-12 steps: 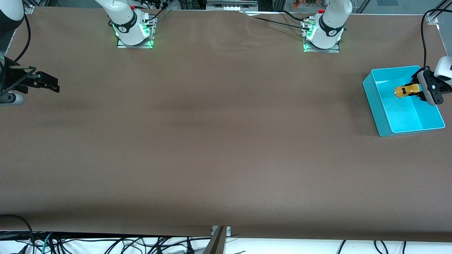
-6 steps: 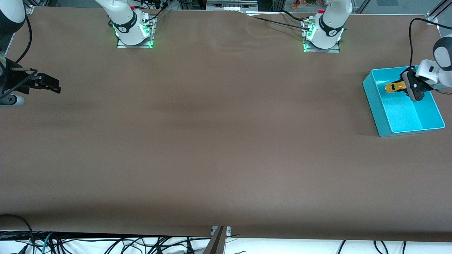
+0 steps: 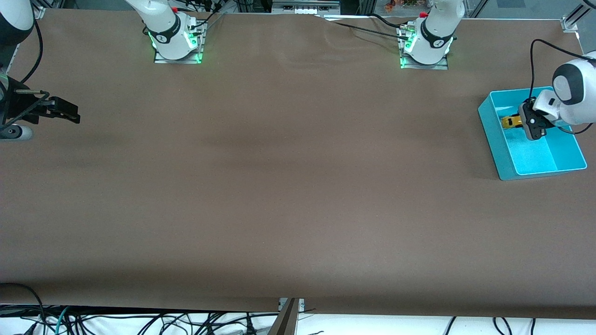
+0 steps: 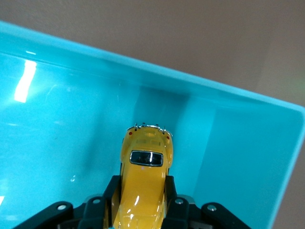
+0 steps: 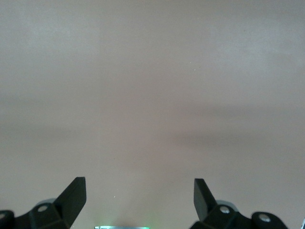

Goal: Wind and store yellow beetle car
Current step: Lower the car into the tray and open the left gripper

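Left pincer point(image 3: 518, 122) moved deeper into teal bin point(image 3: 496, 135), clamping yellow beetle car point(image 3: 510, 121); right pincer point(image 3: 70, 113) wide open.

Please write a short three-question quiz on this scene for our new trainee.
1. True or false: the left gripper holds the yellow beetle car over the teal bin.
2. What lies below the right gripper? A) the bin B) bare table C) a second car
3. Fill in: the right gripper's fingers are ____.

Key: 1 true; 2 B; 3 open.
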Available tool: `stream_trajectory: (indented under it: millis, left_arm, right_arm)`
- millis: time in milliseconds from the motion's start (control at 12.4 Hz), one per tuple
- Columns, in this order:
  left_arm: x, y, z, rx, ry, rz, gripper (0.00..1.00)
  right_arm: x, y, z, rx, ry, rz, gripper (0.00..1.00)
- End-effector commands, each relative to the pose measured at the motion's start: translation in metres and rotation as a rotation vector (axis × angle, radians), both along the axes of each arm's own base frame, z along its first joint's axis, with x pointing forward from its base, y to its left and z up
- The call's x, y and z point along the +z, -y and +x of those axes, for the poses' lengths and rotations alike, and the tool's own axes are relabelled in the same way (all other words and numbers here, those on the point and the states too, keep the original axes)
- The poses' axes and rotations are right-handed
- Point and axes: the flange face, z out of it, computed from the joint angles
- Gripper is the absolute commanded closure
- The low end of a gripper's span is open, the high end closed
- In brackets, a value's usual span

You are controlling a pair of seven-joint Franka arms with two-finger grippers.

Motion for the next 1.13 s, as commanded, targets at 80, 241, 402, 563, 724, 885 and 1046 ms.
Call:
stream_trajectory:
  millis: [80,241,402,563,724,885,1046]
  left_arm:
    - [-0.012,-0.011,-0.016,-0.001,-0.038,-0.008,0.53]
    - [-0.013,-0.011,-0.022,0.006,-0.07,-0.024,0.46]
    - [-0.017,-0.008,-0.029,0.01,-0.112,-0.046,0.0]
    - [-0.019,-0.007,-0.03,0.014,-0.118,-0.047,0.0]
    - [-0.007,-0.007,-0.019,0.011,-0.093,-0.029,0.0]
    - [0.02,-0.006,0.001,-0.006,-0.035,0.0,0.0]
    - [0.063,0.003,0.021,-0.016,0.035,0.025,0.0]
  right_arm:
    - [0.002,0.002,-0.001,-0.02,-0.005,0.01,0.0]
    - [0.002,0.0,-0.001,-0.016,-0.005,0.009,0.0]
    - [0.003,-0.002,-0.002,-0.013,-0.004,0.009,0.0]
    - [0.002,-0.002,-0.001,-0.013,-0.005,0.009,0.0]
    - [0.003,-0.001,-0.002,-0.015,-0.004,0.009,0.0]
    - [0.002,-0.002,-0.001,-0.012,-0.005,0.009,0.0]
    - [0.003,-0.001,-0.002,-0.013,-0.004,0.009,0.0]
